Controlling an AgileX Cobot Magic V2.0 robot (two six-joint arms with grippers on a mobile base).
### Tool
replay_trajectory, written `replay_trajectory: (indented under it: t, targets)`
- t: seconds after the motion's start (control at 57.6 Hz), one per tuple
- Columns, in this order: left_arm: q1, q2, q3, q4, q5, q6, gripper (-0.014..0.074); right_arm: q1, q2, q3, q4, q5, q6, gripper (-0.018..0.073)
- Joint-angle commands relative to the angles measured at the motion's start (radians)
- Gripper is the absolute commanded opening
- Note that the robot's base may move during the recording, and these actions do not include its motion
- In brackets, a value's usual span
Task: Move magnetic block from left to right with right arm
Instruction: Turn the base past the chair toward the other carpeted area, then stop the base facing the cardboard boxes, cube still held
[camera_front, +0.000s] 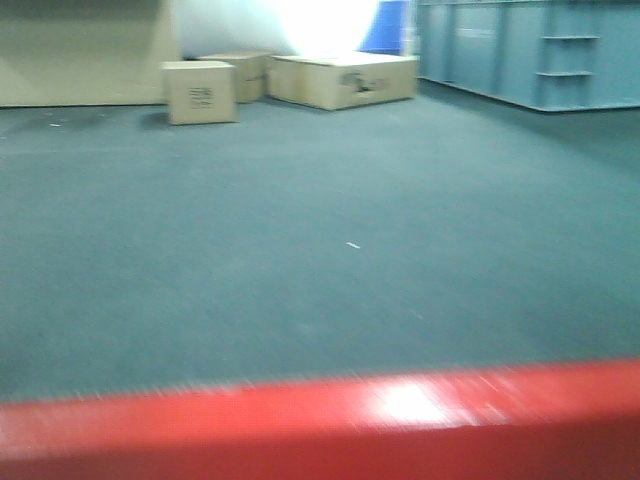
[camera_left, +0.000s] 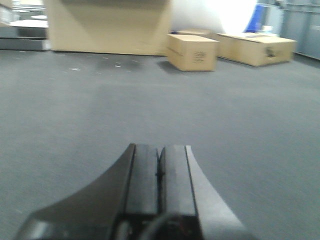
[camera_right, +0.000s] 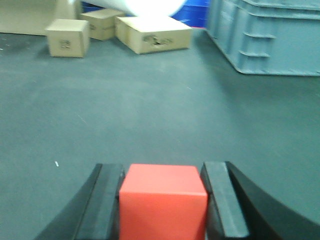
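Fingers of the left gripper (camera_left: 159, 150) sit pressed together with nothing between them, pointing out over bare grey floor (camera_left: 225, 115); this arm looks best left idle. Further right, the right gripper (camera_right: 162, 167) pinches the red block (camera_right: 162, 200), one black pad against each side face, so the block sits square between the jaws. Nothing supports it from below. To carry it well, I would hold the squeeze firm and even, travel level and slowly rightward, and let go only once the block is set down. Room looks generous. Cardboard boxes (camera_right: 67, 37) stand well away at the far left, and a grey-blue crate (camera_right: 270, 40) lines the far right, the only edge to mind. A red band (camera_front: 320, 420) along the bottom of the front view is too smeared to identify.
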Motion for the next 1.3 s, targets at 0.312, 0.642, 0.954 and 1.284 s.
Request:
replay_trajectory:
  t: [0.312,0.642,0.954,1.284]
  targets:
    - [-0.001,-0.01,0.008,-0.005,-0.084,-0.006,-0.0126,-0.007,0.012,-0.03,-0.006,-0.09,-0.006,0.0216]
    - [-0.001,-0.01,0.008,-0.005,-0.084,-0.006,-0.0126,-0.007,0.012,-0.03,-0.007,-0.09,-0.006,0.0216]
    - [-0.001,-0.01,0.008,-0.005,-0.084,-0.006,-0.0126,-0.007,0.012,-0.03,-0.007,-0.09,-0.006,0.0216]
    - [-0.001,-0.01,0.008,-0.005,-0.084,-0.006,-0.0126,-0.007,0.056,-0.077,-0.002,-0.063,-0.006,0.0216]
